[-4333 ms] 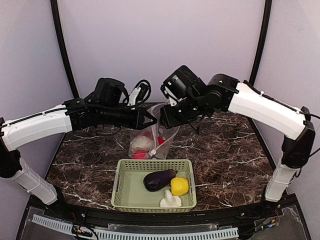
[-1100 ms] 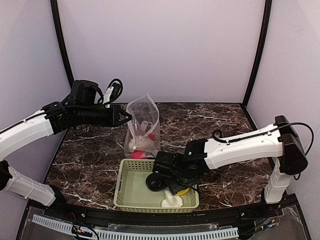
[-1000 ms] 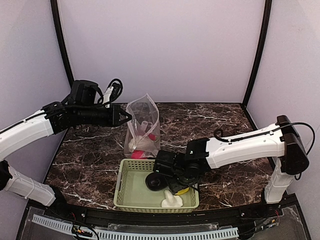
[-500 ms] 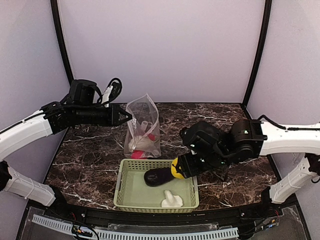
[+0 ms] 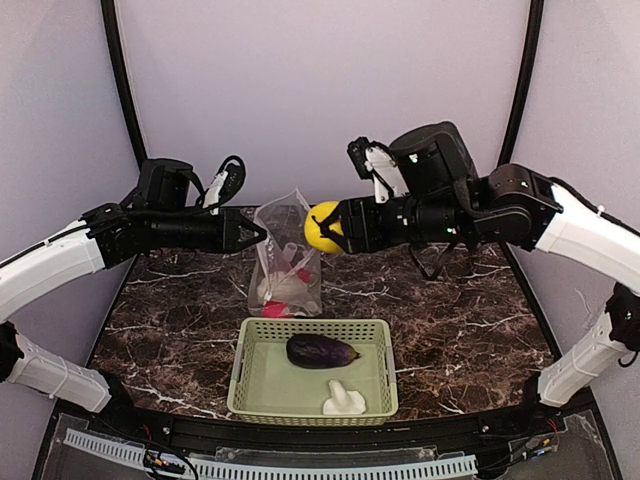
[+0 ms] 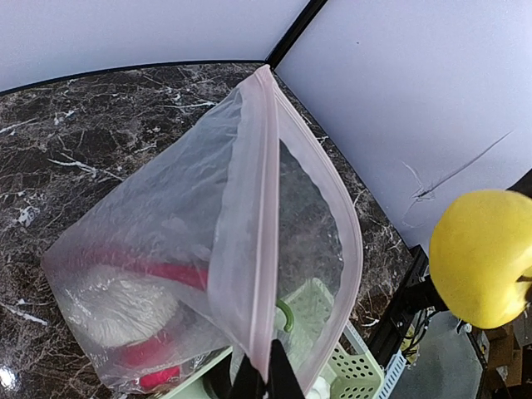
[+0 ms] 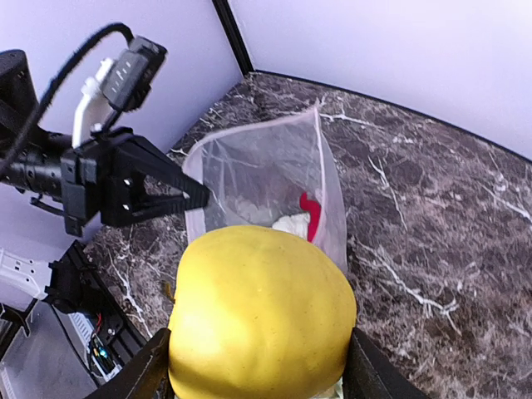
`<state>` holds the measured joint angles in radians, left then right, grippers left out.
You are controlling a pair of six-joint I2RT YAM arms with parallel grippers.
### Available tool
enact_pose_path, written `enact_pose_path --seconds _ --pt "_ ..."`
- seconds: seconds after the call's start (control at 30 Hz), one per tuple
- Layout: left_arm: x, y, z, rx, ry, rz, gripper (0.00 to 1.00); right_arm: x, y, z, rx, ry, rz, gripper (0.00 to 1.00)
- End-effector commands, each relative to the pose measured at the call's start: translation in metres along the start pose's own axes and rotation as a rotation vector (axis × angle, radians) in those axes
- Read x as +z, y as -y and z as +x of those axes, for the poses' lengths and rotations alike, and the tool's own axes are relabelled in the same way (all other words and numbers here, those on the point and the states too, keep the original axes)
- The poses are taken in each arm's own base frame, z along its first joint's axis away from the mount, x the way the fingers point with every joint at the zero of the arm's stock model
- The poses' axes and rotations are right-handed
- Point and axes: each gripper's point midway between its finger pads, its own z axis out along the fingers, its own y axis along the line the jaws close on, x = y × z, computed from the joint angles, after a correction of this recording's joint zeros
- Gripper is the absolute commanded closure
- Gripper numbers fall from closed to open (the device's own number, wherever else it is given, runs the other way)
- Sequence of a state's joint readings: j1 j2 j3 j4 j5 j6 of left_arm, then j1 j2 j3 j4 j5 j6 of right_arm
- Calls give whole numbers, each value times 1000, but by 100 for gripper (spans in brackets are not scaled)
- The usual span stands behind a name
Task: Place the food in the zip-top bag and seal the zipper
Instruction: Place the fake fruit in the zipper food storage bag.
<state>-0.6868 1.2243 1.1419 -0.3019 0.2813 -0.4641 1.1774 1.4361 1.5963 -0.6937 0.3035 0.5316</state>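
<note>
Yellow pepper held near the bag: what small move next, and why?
Probably ease the right gripper leftward until the yellow toy pepper is over the clear plastic zip-top bag: the left gripper holds its mouth open, pepper beside it.

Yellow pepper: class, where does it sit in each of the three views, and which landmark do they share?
Top external: pepper upper middle, right of the bag.
Left wrist: pepper at the right edge.
Right wrist: pepper fills the bottom middle.
Shared landmark: the bag's pink-edged mouth.
</note>
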Motion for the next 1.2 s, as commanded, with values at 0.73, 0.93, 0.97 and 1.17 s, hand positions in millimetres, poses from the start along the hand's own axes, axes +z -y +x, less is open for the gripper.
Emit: enact_pose_path --seconds 0.73,0.93,0.97,1.17 --pt "-2 5 -1 -8 -7 31 99 94 2 -49 -126 17 53 39" --pt "-3 5 -1 -8 -9 29 99 110 5 -46 -141 -14 87 33" --pt "-3 5 -1 -6 -8 28 99 111 5 -46 -141 -18 90 31" --pt "-4 5 0 -4 -6 25 99 116 8 -47 -140 -16 112 25"
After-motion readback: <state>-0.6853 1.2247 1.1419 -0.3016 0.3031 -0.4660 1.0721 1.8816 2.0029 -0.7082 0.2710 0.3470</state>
